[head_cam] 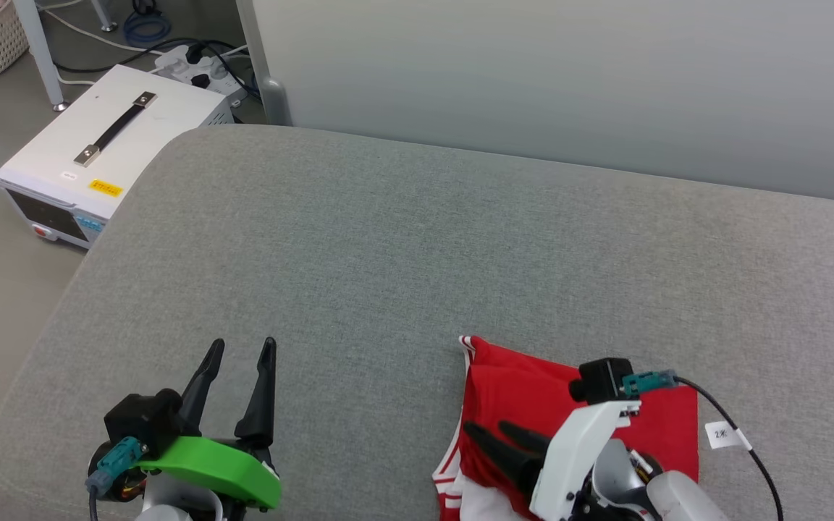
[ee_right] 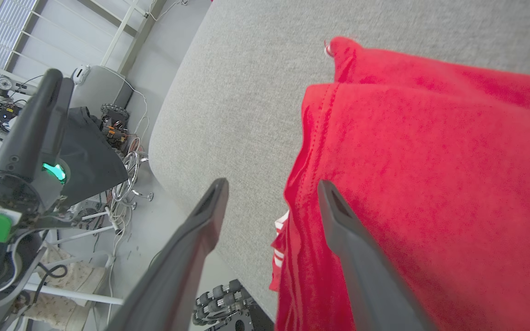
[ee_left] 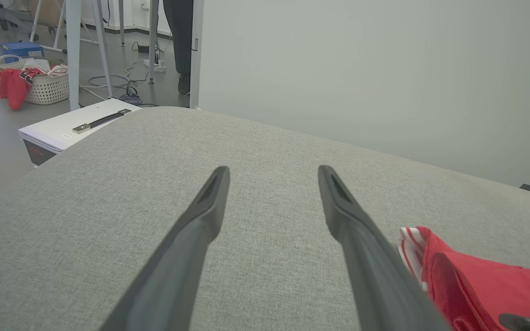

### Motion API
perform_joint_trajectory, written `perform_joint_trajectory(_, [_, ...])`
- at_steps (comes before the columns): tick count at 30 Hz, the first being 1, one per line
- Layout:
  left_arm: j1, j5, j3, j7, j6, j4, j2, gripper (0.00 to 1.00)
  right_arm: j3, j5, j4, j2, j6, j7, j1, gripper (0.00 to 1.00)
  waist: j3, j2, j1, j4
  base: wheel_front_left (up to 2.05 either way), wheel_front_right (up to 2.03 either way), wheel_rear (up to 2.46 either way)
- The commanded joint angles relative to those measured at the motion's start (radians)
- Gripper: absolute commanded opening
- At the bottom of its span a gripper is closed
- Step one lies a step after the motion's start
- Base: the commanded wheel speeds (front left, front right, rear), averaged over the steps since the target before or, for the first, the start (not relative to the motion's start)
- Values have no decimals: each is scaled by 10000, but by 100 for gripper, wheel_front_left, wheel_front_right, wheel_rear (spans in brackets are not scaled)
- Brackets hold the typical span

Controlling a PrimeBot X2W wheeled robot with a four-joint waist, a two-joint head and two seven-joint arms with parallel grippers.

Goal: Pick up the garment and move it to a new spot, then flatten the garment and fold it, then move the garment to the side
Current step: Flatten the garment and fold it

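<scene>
The garment point(head_cam: 518, 383) is a red folded bundle with striped trim and a bit of white, lying near the front right of the grey padded surface point(head_cam: 388, 253). My right gripper point(head_cam: 486, 427) is above its left edge, open and holding nothing. In the right wrist view the right gripper point(ee_right: 273, 183) has one finger over the red garment point(ee_right: 430, 161) and the other over the surface beside it. My left gripper point(head_cam: 243, 344) is open and empty at the front left, well away from the cloth. The left wrist view shows the left gripper point(ee_left: 272, 172) over bare grey fabric, with the garment point(ee_left: 476, 280) at the lower right.
A white box with a black handle point(head_cam: 109, 137) stands on the floor off the far-left corner, with a power strip and cables point(head_cam: 192, 65) behind it. A laundry basket point(ee_left: 48, 85) and a person's leg point(ee_left: 182, 46) are further back. A pale wall panel point(head_cam: 569, 72) borders the far edge.
</scene>
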Motion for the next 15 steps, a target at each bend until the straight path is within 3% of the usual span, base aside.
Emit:
perform_joint_trajectory(1, [87,63,11,-57,-80,-34,-101,100,-176,-379,-143,-46,-6,-117,-335,100,-67,0,-1,-98,0,0,0])
perform_joint_trajectory(6, [134,112,38,-57,-88,-162,-199,100,-914,-2852,-847,-94,-6,-441,-778,100,-84,0,-1,-336,0,0,0])
perform_joint_trajectory(10, [133,183,8,-57,-129,-249,-316,100,-1483,-5015,-1484,-959,-6,-1180,-1057,100,-54,0,-1,-539,0,0,0])
perform_joint_trajectory(15, [156,292,-19,-57,-191,-326,-460,100,-2357,-6215,-1881,-1713,-6,-2134,-1042,100,19,0,-1,-806,0,0,0])
